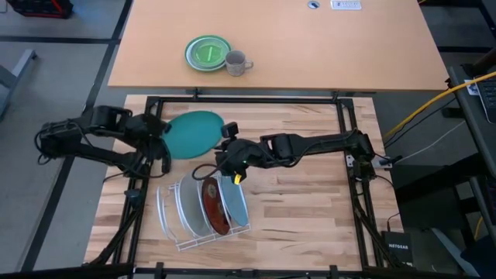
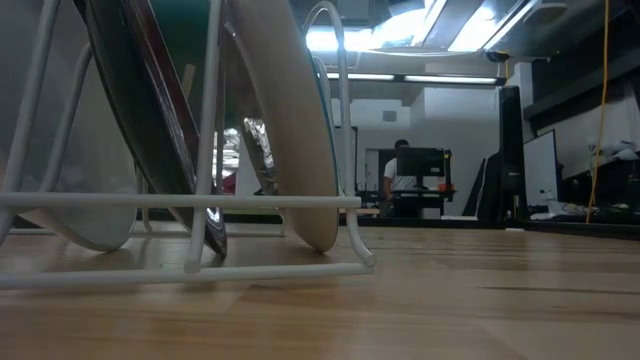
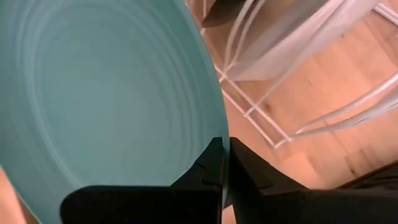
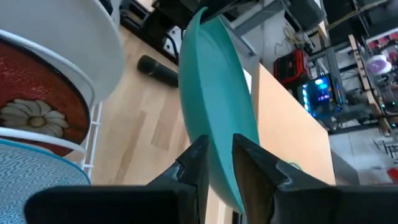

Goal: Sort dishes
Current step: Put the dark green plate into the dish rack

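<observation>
Teal plate [image 1: 190, 133] pinched between the left end effector's fingers

Even, soft light falls from above on the desk [image 1: 302, 194], with only faint shadows under the arms. In the low view, ceiling lights [image 2: 440, 25] glare bright white while the room behind stays dim, and the near white rack [image 2: 200, 200] is soft and out of focus. The left wrist view shows the teal plate [image 3: 106, 99] blurred, washed pale.
</observation>
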Motion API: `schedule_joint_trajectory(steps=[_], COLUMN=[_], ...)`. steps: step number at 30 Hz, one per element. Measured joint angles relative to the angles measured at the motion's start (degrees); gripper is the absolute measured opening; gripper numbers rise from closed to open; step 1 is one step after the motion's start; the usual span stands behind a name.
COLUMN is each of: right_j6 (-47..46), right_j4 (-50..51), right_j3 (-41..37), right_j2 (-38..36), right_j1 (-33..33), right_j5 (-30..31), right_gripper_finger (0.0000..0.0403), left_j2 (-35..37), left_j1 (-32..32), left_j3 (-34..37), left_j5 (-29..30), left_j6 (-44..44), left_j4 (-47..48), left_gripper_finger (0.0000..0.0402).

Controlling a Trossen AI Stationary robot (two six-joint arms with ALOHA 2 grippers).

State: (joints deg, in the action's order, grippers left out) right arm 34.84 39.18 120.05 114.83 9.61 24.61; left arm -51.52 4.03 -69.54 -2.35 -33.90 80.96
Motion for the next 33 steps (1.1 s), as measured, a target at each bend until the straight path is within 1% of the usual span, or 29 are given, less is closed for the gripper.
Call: schedule_joint_trajectory(steps=[3, 9, 12, 15, 21, 31, 33], right_j6=[1.02, 2.94, 2.58, 0.07, -5.76, -6.09, -6.28], right_j4=[-0.11, -0.13, -0.12, -0.07, 1.88, 2.92, 3.12], right_j3=[0.00, 0.00, 0.00, 0.00, 0.04, -0.02, -0.02], right_j2=[0.00, 0.02, 0.02, 0.02, 1.57, 2.67, 2.67], right_j1=[-0.38, -1.38, -1.79, -2.26, -4.08, -4.40, -4.40], right_j5=[-1.36, -9.47, -10.78, -11.41, -18.71, -21.79, -23.36], right_gripper_finger=[0.0074, 0.0074, 0.0074, 0.0074, 0.0074, 0.0074, 0.0074], left_j2=[-0.76, -2.88, -4.02, -4.77, -5.06, -5.05, -5.05], left_j1=[-1.78, -4.50, -5.58, -6.52, -7.81, -7.82, -7.82], left_j3=[0.00, 0.00, 0.00, 0.00, 0.00, 0.02, 0.02], left_j5=[0.07, 0.11, 0.12, 0.17, 0.17, 0.20, 0.20], left_j6=[0.83, 0.71, 0.73, 0.73, 0.69, 0.38, 0.37], left_j4=[-0.03, -0.12, -0.21, -0.25, -0.84, -0.65, -0.67], left_gripper_finger=[0.0000, 0.0000, 0.0000, 0.0000, 0.0000, 0.0000, 0.0000])
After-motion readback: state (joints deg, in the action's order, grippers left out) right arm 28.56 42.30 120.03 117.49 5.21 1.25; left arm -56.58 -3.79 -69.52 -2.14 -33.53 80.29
